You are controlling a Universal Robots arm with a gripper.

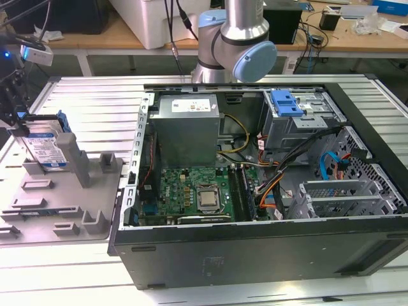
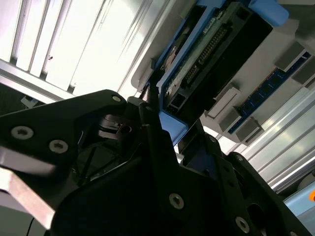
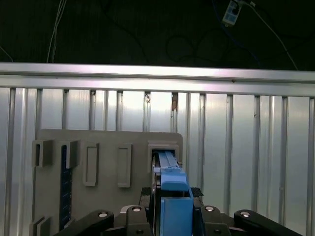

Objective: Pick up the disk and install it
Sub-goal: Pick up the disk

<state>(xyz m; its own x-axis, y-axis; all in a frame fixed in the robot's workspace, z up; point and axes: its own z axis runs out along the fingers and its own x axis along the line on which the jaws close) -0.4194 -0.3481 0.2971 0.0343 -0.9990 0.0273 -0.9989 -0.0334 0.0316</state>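
Slatted aluminium table (image 1: 83, 89) runs under everything I can see, with cluttered benches along the far side. The disk (image 1: 46, 146) stands on edge in a slot of the grey fixture tray (image 1: 70, 210) at the exterior view's left, label facing the near side and blue carrier frame round its rim. In the first wrist view the gripper (image 3: 171, 212) straddles the disk's upper edge. The jaws are drawn in narrow, one on each side of the blue frame, and I judge them clamped on it. The disk's lower end sits in or right at the slot, so I read this as the pick-up, not yet the carry. To do it well I'd pull straight up along the slot walls, keep the disk from tilting, and get its lower edge clear of the tray's posts before swinging anywhere. The grip is on plastic frame, so slow and square is safer than quick. The open computer case (image 1: 255, 255) lies well apart at the exterior view's right, its drive cage (image 1: 299, 121) in the far corner with a blue bracket (image 1: 285, 102) on top and the power supply (image 1: 188, 127) beside it. The arm (image 1: 233, 38) rises from the far side of the table behind the case. Its wrist end hangs over the tray, tool pointing down at the disk.
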